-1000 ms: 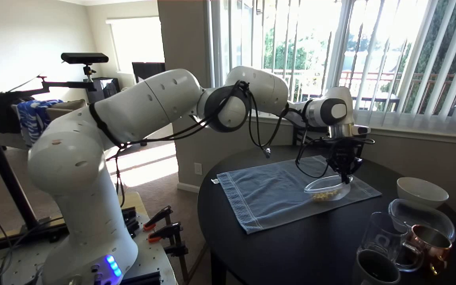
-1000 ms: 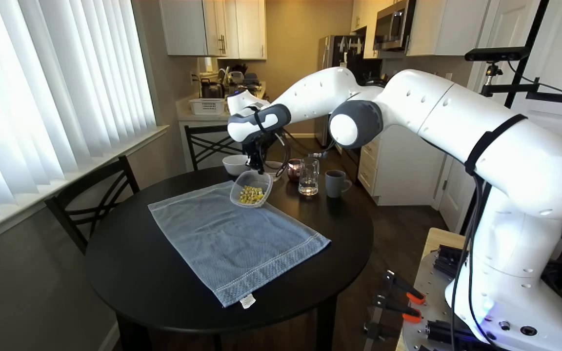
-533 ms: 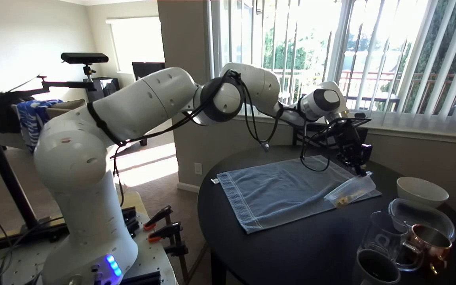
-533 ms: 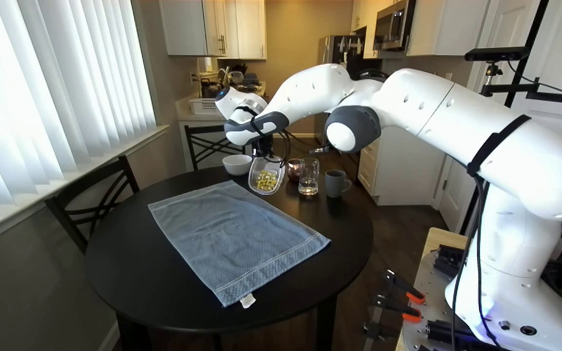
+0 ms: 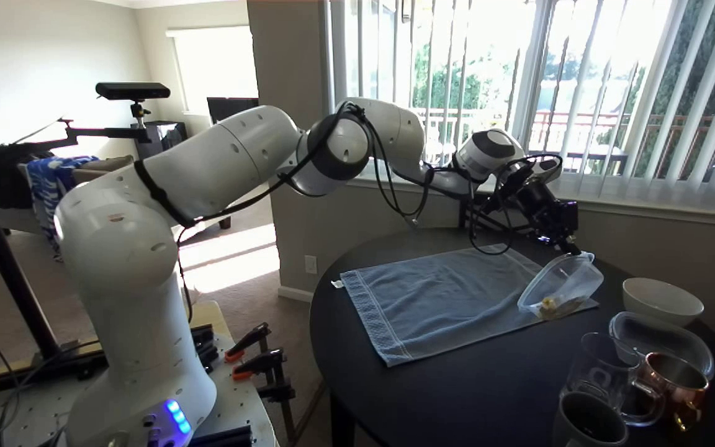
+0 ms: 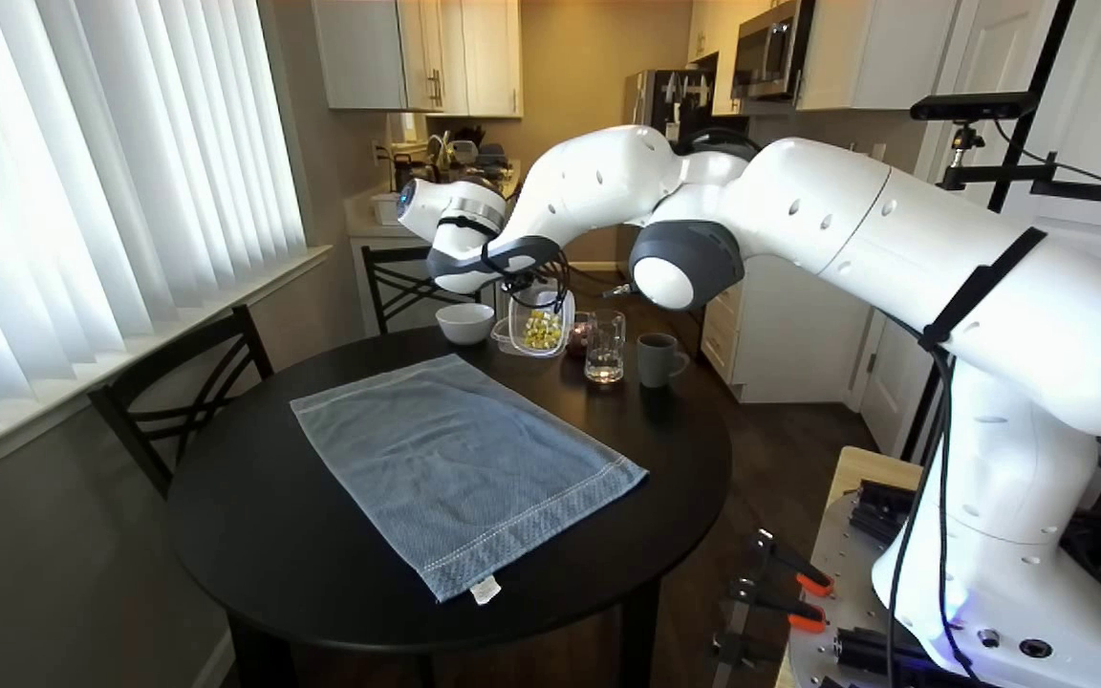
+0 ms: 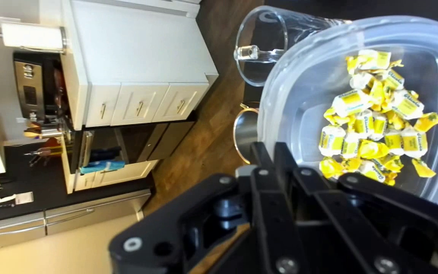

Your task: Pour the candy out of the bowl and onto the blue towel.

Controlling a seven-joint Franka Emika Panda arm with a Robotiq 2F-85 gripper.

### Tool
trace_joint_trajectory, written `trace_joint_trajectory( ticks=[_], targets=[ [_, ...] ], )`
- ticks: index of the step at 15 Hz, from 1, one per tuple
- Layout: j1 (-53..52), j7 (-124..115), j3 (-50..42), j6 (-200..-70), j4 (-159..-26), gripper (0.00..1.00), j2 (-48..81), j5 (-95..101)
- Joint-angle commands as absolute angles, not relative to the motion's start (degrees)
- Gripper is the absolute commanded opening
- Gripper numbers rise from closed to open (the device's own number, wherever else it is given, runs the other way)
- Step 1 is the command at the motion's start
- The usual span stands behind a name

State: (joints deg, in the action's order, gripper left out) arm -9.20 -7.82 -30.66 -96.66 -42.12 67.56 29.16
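Observation:
My gripper is shut on the rim of the bowl, a clear squarish plastic container. In the wrist view the fingertips pinch the rim of the bowl. The bowl hangs tilted in the air, its mouth facing towards the robot's side. The candy, yellow-and-white wrapped pieces, lies heaped inside it; the candy shows clearly in the wrist view. The blue towel lies flat on the table with no candy on it. In an exterior view the bowl overlaps the right corner of the towel.
A white bowl, a clear container, a glass mug, a copper mug and a grey mug stand close together near the held bowl. The round black table bears everything. Chairs stand by the window.
My gripper has carried the bowl off the towel's middle towards the cups, to the right in both exterior views. The bowl has tilted more, and the candy stays inside.

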Motion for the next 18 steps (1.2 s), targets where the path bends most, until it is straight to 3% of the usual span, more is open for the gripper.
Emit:
trace_joint_trajectory(
  ticks=[1, 10, 18],
  targets=[
    [-10.5, -6.3, -32.4, -95.0, -41.2, 0.05, 69.0, 32.1],
    [-12.4, 4.4, -28.7, -107.9, -39.6, 0.05, 69.6, 31.8],
    [-13.5, 6.6, -29.3, -100.8, -30.4, 0.05, 75.7, 31.1]
  ],
)
